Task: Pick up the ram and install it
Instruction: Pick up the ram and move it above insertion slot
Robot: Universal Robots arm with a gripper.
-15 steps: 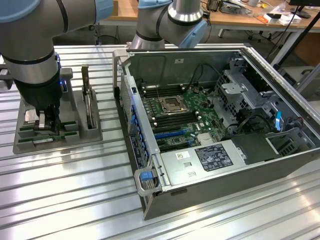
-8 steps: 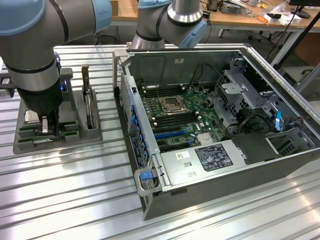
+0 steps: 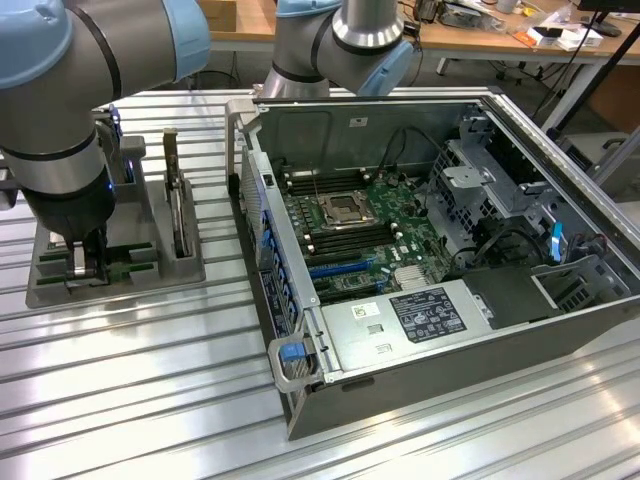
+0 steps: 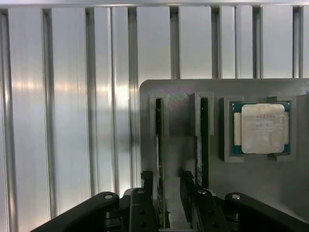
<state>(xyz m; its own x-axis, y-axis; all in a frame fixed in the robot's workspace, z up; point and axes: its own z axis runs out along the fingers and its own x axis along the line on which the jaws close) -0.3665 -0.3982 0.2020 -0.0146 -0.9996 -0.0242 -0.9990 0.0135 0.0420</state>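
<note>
Robot arm (image 3: 60, 90): silver-grey tubular housings, light-blue end caps (image 3: 185, 30) on joints, black seam rings between sections. Same finish on joint housing (image 3: 345, 40) near far worktop edge. Wrist section (image 3: 75, 205) black, small blue light (image 3: 110, 185) on side. Black hand (image 4: 166, 180): two flat fingers (image 4: 147, 180) on bar linkages, bright round pivot screws (image 4: 202, 192), matte finish.

A ribbed metal table (image 3: 150, 400) is stretching across the whole near scene, its long slats catching bright light in pale streaks. Along the far side a wooden desk (image 3: 480, 40) is carrying scattered clutter, and dark cables (image 3: 572, 70) are hanging off its end at the exterior view's right.
</note>
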